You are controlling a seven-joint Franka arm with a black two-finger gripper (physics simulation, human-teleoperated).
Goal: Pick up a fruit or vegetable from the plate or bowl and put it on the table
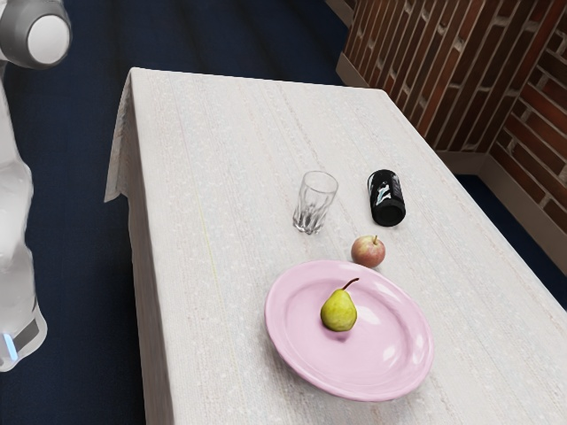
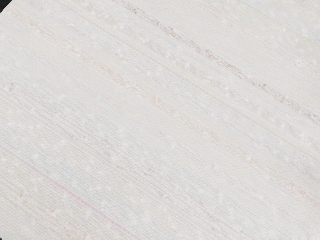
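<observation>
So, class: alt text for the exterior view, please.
A green pear sits on a round pink plate on a cream-clothed table. Nearby are a reddish apple, clear glass tumbler and black can. A white robot arm is at the exterior view's left.

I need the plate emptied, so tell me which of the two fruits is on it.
The yellow-green pear, on the pink plate. The other, a round reddish fruit, sits on the white tablecloth, outside the rim.

A clear glass (image 1: 315,202) stands near a black can (image 1: 387,197) lying sideways.
</observation>
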